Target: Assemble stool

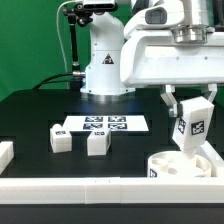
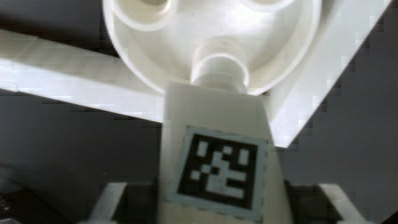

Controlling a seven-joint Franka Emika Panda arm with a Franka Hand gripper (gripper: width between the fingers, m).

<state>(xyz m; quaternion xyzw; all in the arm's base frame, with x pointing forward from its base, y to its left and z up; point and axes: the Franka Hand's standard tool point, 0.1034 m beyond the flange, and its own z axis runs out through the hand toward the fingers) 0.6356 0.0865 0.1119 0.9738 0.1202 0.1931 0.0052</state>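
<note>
Clamped between the narrow-set fingers of the gripper (image 1: 192, 110), at the right of the exterior view: one stool leg (image 1: 192, 130), a small white block with a black-and-white tag facing the camera. Long axis near upright, tilted slightly, lower end pointing down at the round seat (image 1: 178, 166). Through the wrist view, the same stool leg (image 2: 222, 150) running straight away from the camera, far end meeting a rounded recess in the seat (image 2: 214, 35); seated there or only touching, cannot tell. Seat lying flat on the black counter (image 1: 30, 120) in the lower right corner of the exterior view, just behind the front border rail (image 1: 90, 190).

Counted: three legs in all, one held, two loose. Lying apart at lower left of centre: a loose leg (image 1: 62, 139) toward the exterior view's left, the other loose leg (image 1: 97, 143) beside it. One seat. One marker board (image 1: 105, 125), flat near frame centre, just behind the loose pair.
</note>
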